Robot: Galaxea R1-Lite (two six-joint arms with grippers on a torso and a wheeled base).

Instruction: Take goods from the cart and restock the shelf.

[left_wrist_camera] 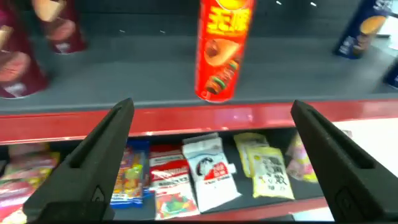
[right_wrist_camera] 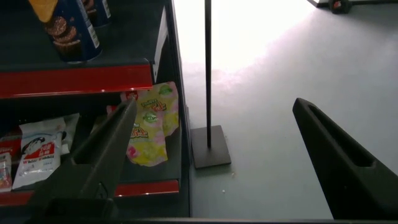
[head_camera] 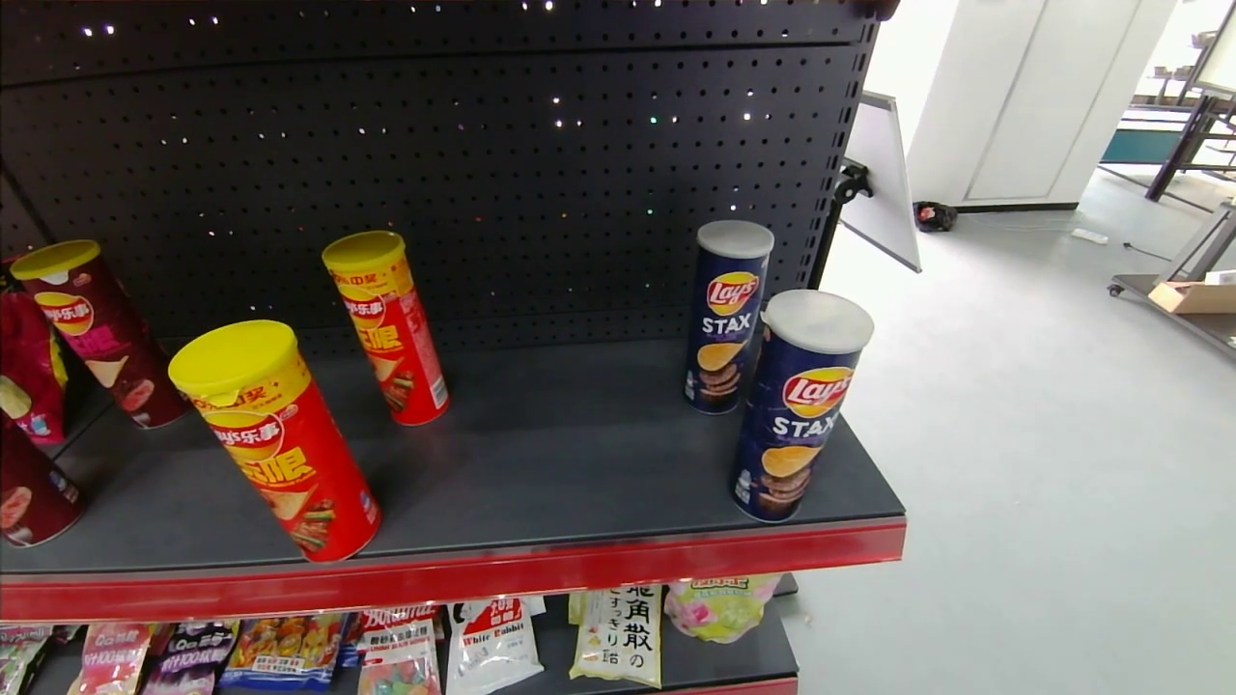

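Red cans with yellow lids stand on the dark shelf (head_camera: pixel 541 454). The front red can (left_wrist_camera: pixel 217 56) is at the shelf's red edge (left_wrist_camera: pixel 249 115), straight ahead of the left gripper (left_wrist_camera: pixel 211 107) and in line with the gap between its fingers (left_wrist_camera: pixel 93 162). These fingers are spread wide and hold nothing. The red edge runs across just past their tips. Through the gap the snack bags (left_wrist_camera: pixel 205 174) on the lower shelf are seen, lying side by side. Beyond the outer side of one finger stand two maroon cans (left_wrist_camera: pixel 18 62).

The right gripper (right_wrist_camera: pixel 216 106) also has its fingers (right_wrist_camera: pixel 336 155) spread wide and empty. Between them are the grey floor and a thin black pole (right_wrist_camera: pixel 208 74) on a square base plate. A yellow-green bag (right_wrist_camera: pixel 152 124) lies at the end of the lower shelf, just beside the tip of the finger nearer to the shelf. Past that finger, on the upper board at its corner, stands the front blue can (right_wrist_camera: pixel 65 31).

From the head view, a second red can (head_camera: pixel 386 328) stands at the back near the perforated wall, and a second blue can (head_camera: pixel 726 319) stands upright just behind the front one.
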